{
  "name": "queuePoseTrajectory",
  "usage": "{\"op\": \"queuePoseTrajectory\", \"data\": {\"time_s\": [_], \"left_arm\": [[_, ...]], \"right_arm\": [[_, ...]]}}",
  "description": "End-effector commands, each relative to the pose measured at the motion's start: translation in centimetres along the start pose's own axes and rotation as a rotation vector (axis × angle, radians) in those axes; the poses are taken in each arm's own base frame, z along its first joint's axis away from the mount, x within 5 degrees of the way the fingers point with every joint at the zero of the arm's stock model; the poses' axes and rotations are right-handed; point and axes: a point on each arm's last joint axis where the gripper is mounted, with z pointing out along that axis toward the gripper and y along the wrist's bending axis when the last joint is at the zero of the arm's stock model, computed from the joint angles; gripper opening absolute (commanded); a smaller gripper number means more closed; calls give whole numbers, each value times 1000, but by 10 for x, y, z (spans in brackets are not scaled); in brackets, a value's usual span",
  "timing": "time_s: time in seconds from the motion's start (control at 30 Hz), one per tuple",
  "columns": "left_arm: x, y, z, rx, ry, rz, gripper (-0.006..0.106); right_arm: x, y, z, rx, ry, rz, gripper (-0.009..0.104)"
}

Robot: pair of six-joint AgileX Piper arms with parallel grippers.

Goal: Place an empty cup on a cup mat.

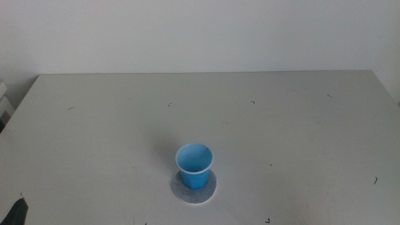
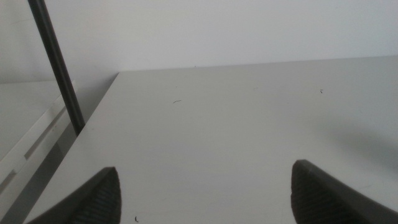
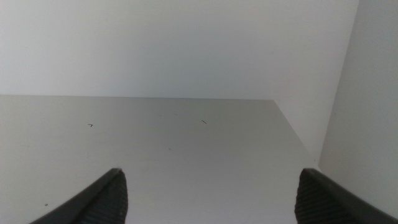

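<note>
Middle view: cup (image 1: 194, 165) upright on cup mat (image 1: 195, 187); left pincer (image 2: 205, 193) and right pincer (image 3: 208, 196) gape, holding nothing.

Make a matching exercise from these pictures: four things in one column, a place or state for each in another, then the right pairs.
Things:
1. cup
2. cup mat
3. left hand
4. right hand

Places or states:
A. open, over bare table by the right edge
B. flat on the table under something
C. upright on the grey disc
D. open, over bare table by the left edge

Pairs: 1-C, 2-B, 3-D, 4-A
</note>
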Motion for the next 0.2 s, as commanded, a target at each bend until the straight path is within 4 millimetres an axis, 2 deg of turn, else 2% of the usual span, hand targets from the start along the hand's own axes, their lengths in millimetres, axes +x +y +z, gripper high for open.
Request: {"op": "queuePoseTrajectory", "data": {"time_s": [0.0, 0.17], "left_arm": [[-6, 0, -1, 5, -62, -25, 105], [-6, 0, -2, 4, -70, -18, 105]], "right_arm": [[-11, 0, -3, 0, -109, -19, 94], [-11, 0, -3, 0, -109, -19, 94]]}}
